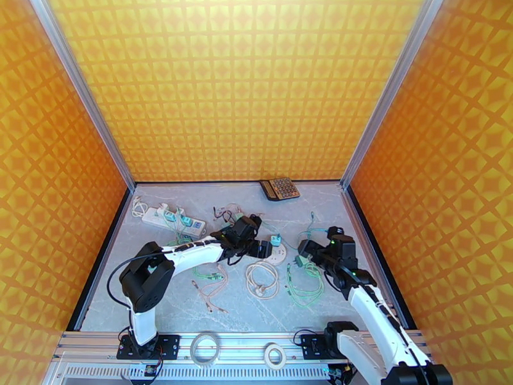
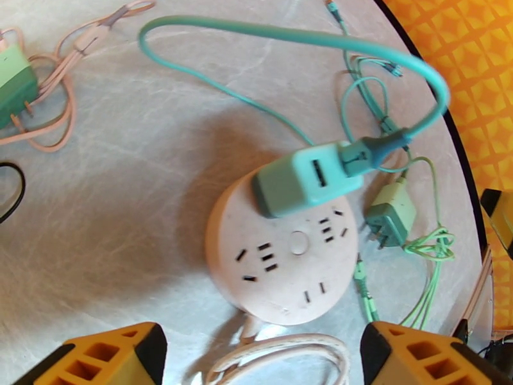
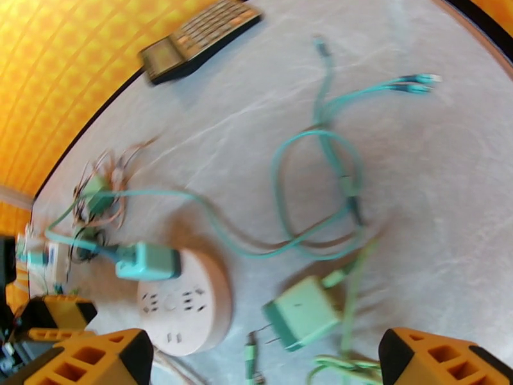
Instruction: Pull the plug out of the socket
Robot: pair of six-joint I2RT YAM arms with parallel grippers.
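Teal plug (image 2: 304, 181) sits in socket (image 2: 282, 277), green charger (image 2: 390, 216) beside; both arms' fingers (image 2: 96, 354) apart.

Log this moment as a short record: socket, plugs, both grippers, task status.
socket: round pink socket on the table, centre
plugged: teal charger seated on its top, teal cable attached
loose: green charger lying on the table beside the socket
left gripper: open, above the socket, holding nothing
right gripper: open, above the green charger, holding nothing
task status: teal charger not yet pulled
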